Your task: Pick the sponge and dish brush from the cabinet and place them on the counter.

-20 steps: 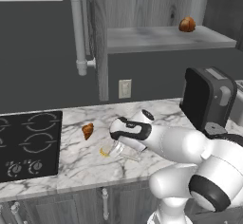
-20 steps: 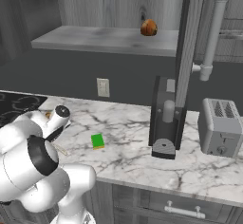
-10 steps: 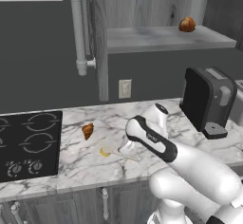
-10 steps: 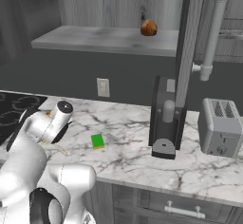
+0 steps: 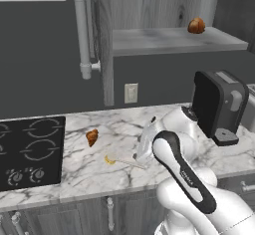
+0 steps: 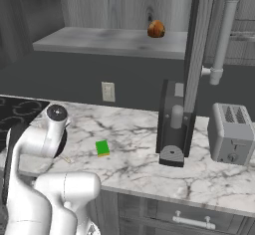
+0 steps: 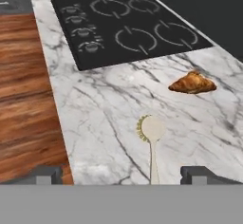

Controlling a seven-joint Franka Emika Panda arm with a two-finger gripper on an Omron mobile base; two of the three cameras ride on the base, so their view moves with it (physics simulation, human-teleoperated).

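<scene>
The dish brush lies flat on the white marble counter, its round yellowish head pointing toward the cooktop. My gripper hangs just above the handle's near end, open, with one fingertip on each side and nothing held. From the left base the dish brush lies to the left of the white arm. The green sponge rests on the counter right of the arm. The grey cabinet stands open above; its shelf carries a brown lump.
A croissant lies on the marble beyond the brush, with the black cooktop behind it. A dark coffee machine and a toaster stand to the right. The open cabinet door with its bar handle hangs over the counter.
The jaws hang open above the dish brush, which still lies on the counter. The arm has drawn back to the right and risen slightly.
</scene>
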